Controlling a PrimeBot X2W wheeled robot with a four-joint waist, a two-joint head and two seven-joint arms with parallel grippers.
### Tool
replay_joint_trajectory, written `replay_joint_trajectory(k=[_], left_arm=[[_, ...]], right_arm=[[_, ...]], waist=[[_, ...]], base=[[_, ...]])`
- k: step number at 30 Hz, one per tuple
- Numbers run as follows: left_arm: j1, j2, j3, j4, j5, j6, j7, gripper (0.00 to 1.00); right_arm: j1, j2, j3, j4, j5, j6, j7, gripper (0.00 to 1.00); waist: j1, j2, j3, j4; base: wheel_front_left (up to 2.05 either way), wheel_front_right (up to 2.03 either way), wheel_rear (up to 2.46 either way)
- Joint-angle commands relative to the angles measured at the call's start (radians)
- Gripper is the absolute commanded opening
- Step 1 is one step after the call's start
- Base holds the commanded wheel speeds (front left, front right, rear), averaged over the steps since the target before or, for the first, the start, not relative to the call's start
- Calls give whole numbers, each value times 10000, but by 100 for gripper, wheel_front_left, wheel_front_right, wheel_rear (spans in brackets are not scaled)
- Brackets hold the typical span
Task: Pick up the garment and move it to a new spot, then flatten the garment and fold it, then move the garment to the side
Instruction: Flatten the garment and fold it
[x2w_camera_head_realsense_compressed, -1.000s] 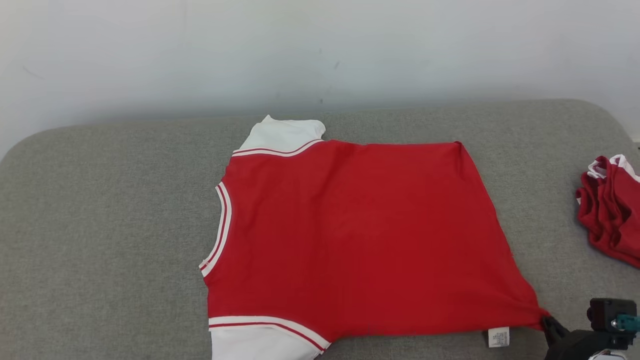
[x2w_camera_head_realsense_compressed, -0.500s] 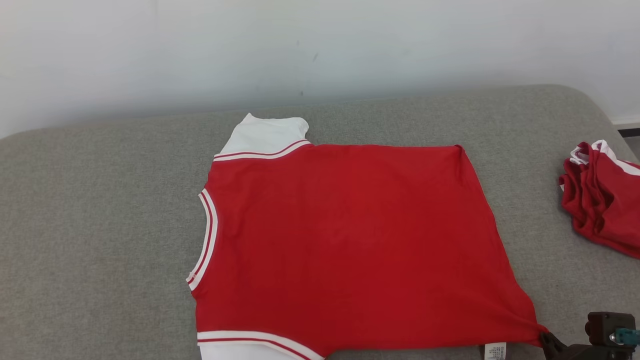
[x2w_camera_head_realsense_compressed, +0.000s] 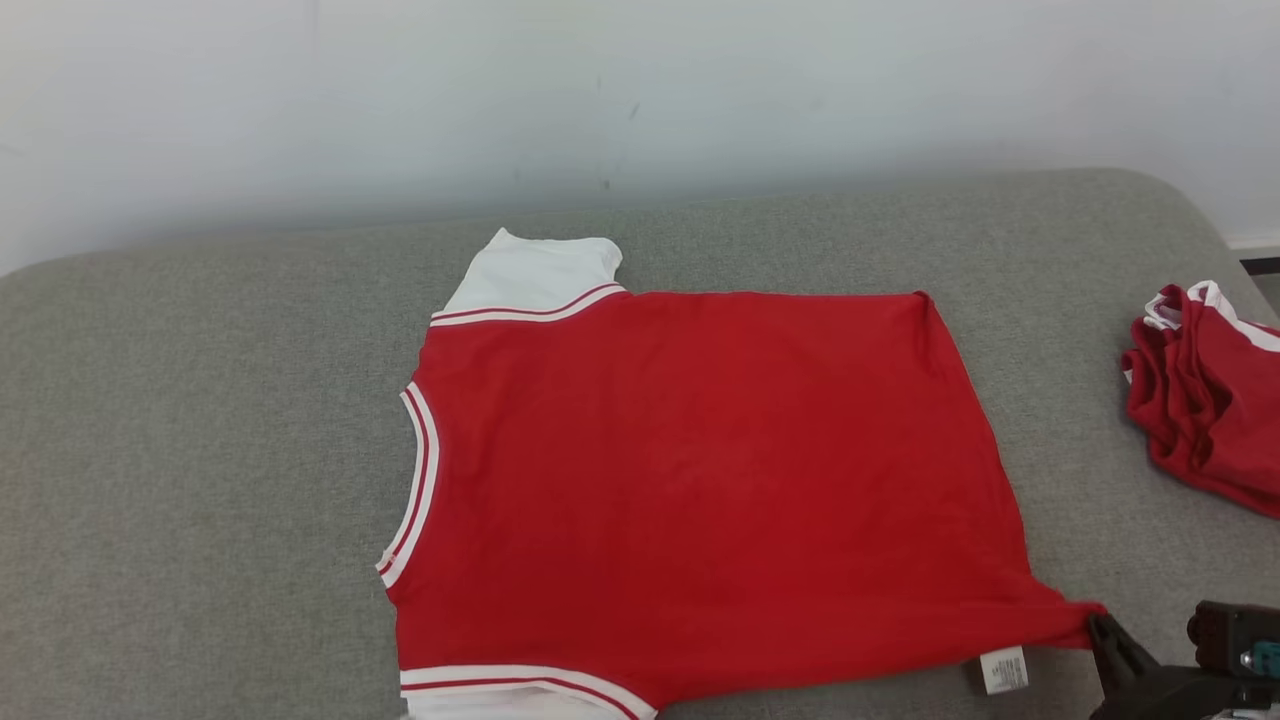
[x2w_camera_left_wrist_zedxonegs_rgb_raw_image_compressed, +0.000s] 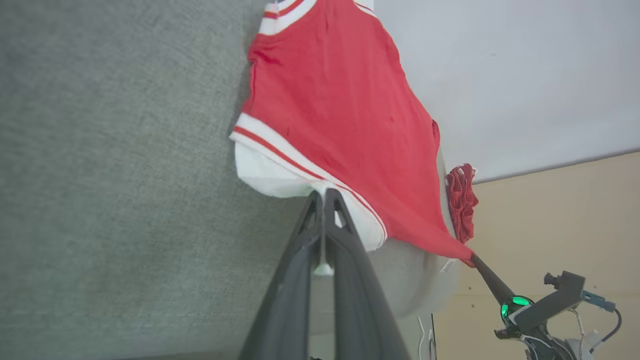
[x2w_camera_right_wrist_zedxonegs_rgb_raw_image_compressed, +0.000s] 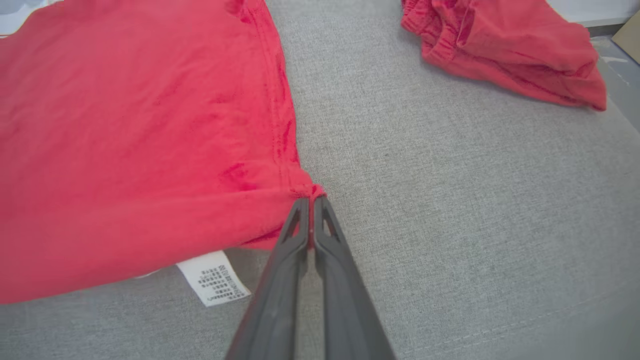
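Red garment (x2w_camera_head_realsense_compressed: 700, 480), corner in right gripper (x2w_camera_head_realsense_compressed: 1095, 623) — grey cushion (x2w_camera_head_realsense_compressed: 200, 450) wide leftward.

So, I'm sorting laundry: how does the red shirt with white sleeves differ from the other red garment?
The red white-sleeved shirt lies spread flat; the red garment is bunched. The right gripper pinches the shirt's corner; the garment lies untouched. Both are red with white trim.

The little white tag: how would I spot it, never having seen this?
Start with the grey cushion and the red shirt spread flat on it. Follow its near edge to the right corner, pinched by the right gripper. The tag pokes out there: small, white, printed, unlike the shirt's plain white sleeves.
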Motion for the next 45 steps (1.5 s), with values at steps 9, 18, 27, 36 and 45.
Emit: replay_joint_trajectory(k=[9, 18, 27, 36, 45], left_arm=[[-2348, -802, -406, 420, 1766, 791, -777, 0], [-4384, -1358, -770, 1826, 3379, 1193, -1786, 0], [-5901, -1785, -945, 3323, 4292, 1301, -2600, 0], [-6560, -1949, -934, 4051, 4420, 1182, -2869, 0], [-7200, -2052, -1058, 4578, 4644, 1142, -2919, 0]], right_arm=[[-722, -333, 329, 231, 90, -29, -628, 0], [-1303, -77, 325, 456, -98, -29, -952, 0], [-2277, -131, 606, 691, -335, -29, -1321, 0], [-2992, -150, 360, 1272, -563, -29, -1718, 0], [-3317, 52, 151, 1979, -687, -29, -1913, 0]], waist=[[0, 0, 34, 61], [0, 0, 585, 136], [0, 0, 1222, 63], [0, 0, 1596, 201], [0, 0, 1787, 248]], base=[[0, 0, 0], [0, 0, 0], [0, 0, 0], [0, 0, 0], [0, 0, 0]])
